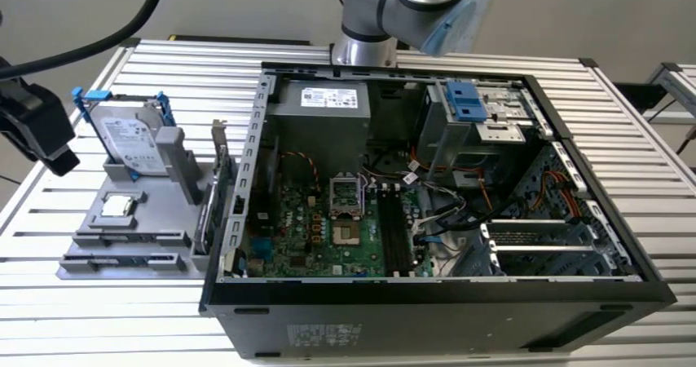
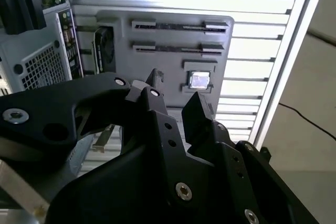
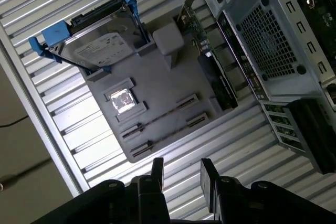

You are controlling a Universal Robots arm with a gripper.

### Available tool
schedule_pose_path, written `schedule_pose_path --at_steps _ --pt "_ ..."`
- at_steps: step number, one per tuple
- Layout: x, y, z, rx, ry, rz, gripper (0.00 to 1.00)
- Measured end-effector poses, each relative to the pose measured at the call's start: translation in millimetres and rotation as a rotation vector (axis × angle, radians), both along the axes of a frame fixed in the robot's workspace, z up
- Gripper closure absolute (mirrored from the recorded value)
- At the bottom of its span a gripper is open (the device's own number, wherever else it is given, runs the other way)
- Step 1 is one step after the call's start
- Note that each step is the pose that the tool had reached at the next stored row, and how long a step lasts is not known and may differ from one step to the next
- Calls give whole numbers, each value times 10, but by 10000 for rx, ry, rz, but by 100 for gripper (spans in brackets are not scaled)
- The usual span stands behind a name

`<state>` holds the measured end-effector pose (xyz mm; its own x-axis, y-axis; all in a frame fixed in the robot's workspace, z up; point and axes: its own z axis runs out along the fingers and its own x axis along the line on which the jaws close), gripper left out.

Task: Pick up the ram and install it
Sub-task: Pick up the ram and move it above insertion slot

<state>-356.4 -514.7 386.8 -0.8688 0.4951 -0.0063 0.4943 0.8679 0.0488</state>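
- A slatted metal table [image 1: 653,245] holds an open desktop computer case [image 1: 435,302], lying on its side with the motherboard [image 1: 315,228] facing up.
- On the exterior view's left, just beside the case, sits a grey parts holder [image 1: 130,220].
- The ram [image 3: 160,115] is in the holder. It stands on edge in a slotted row and is seen as a thin dark strip. This row is the one nearer the square silver processor chip [image 3: 122,99].
- A second, similar slotted row [image 3: 170,136] lies just beside it, toward the holder's edge.
- The holder also carries a hard drive in a blue caddy [image 3: 94,45] and an upright expansion card [image 3: 202,51] on the side next to the case.
- The gripper [image 3: 181,179] hovers above the table and the holder, apart from the ram and touching nothing.
- Its two black fingers [image 3: 157,174] are spread, with a clear gap between them and nothing in their grasp. The second wrist view shows the same.
- Inside the case, long dark memory slots [image 1: 395,232] run beside the processor socket [image 1: 345,196].
- The robot arm's base [image 1: 364,24] rises behind the case.
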Motion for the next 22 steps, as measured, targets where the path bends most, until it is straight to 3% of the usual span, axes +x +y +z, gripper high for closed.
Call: schedule_pose_path --at_steps 15,17,22 --pt "0 0 -8 0 0 -751 0" --pt "0 0 -13 -1 0 -1126 0" --pt "0 0 -17 0 0 -1370 0"
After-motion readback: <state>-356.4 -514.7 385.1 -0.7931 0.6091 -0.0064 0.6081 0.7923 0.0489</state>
